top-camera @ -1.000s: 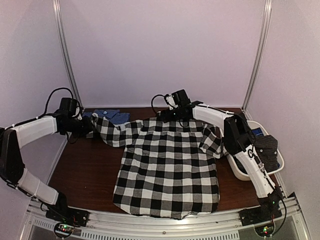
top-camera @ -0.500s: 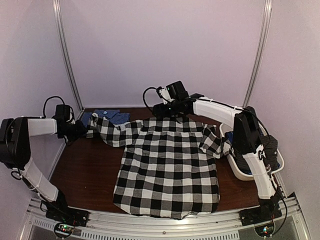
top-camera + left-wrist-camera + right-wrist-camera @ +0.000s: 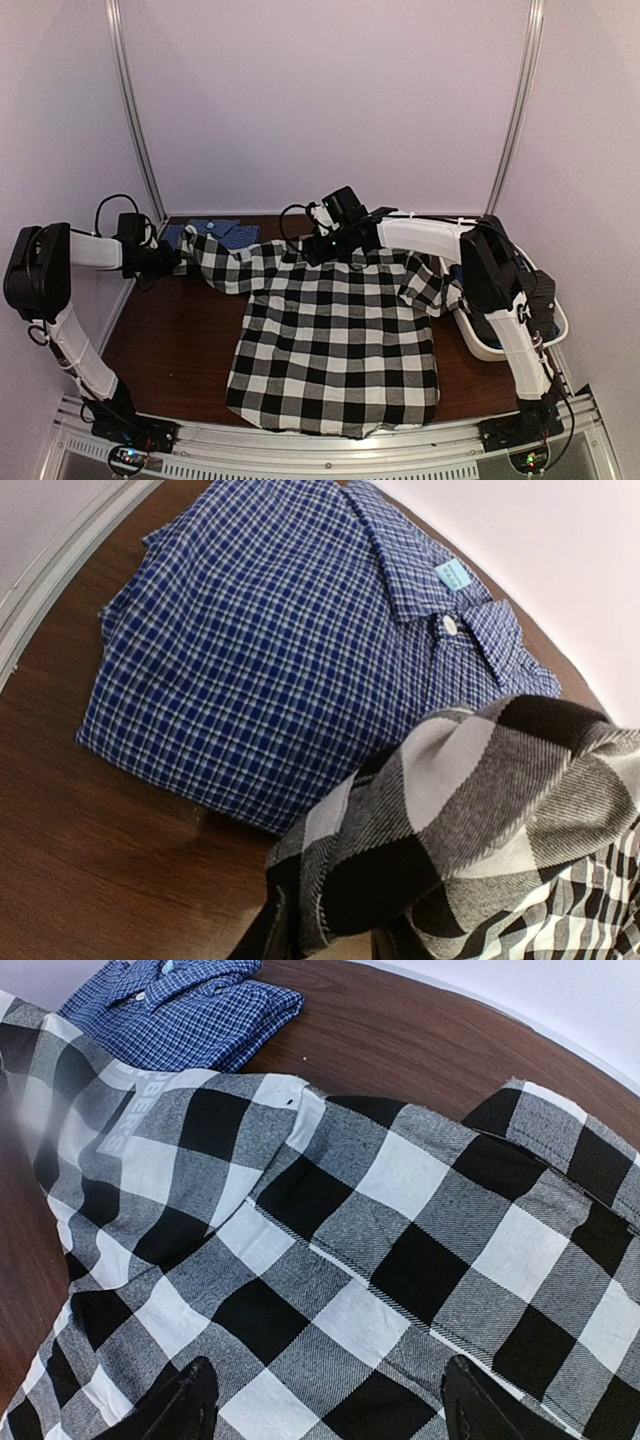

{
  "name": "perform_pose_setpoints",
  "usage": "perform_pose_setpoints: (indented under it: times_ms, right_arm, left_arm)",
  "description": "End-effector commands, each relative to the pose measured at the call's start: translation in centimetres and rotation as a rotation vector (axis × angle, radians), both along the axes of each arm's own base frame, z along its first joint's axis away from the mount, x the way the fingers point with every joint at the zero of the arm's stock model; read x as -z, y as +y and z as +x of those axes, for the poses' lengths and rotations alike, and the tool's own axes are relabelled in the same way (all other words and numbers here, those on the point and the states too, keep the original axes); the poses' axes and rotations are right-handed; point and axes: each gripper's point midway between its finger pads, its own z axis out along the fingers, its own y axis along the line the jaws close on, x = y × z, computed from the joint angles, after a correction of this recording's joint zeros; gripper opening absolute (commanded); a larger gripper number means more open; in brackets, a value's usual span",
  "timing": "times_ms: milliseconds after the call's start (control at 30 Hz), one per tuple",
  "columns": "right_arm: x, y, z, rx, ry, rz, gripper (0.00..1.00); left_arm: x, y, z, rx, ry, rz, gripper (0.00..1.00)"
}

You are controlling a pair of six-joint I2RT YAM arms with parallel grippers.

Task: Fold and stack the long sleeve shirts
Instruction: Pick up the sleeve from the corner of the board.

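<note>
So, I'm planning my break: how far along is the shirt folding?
Done: the blue shirt lies folded, far left. In hand: the checked shirt is spread flat, left fingers pinching one sleeve, right fingers open above it. To do: folding it, plus the dark shirt in the basket.

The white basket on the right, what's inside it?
A dark dotted shirt lies heaped at the right side of the basket. The right arm crosses in front, so the rest of the inside is hidden.
</note>
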Motion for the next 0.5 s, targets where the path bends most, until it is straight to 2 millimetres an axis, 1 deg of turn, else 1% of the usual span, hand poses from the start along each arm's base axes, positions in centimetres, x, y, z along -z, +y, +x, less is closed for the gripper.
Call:
perform_pose_setpoints:
  times_ms: [0, 100, 200, 233, 300, 467]
  right_arm:
    - [-3.8, 0.6, -0.4, 0.0, -0.059, 0.052, 0.79]
    - [-3.6, 1.2, -1.0, -0.013, -0.053, 0.052, 0.79]
    - [-3.4, 2.0, -1.6, -0.029, -0.052, 0.051, 0.79]
    - [-3.3, 2.3, -1.8, -0.034, -0.05, 0.051, 0.79]
    - [-2.8, 2.9, -2.3, -0.046, -0.045, 0.05, 0.79]
    - [-1.5, 4.2, -3.2, -0.07, -0.033, 0.04, 0.79]
  left_arm:
    - [-1.6, 0.0, 1.6, 0.021, -0.08, -0.01, 0.24]
    - [-2.4, -0.2, 1.5, 0.028, -0.092, -0.015, 0.12]
    - [-4.0, 0.0, 1.2, 0.019, -0.111, -0.002, 0.02]
    - [-4.8, 0.1, 1.0, 0.017, -0.121, 0.004, 0.0]
    - [-6.7, 0.2, 0.8, 0.014, -0.151, 0.015, 0.0]
    - [-12.0, 0.2, -0.2, 0.023, -0.221, 0.046, 0.0]
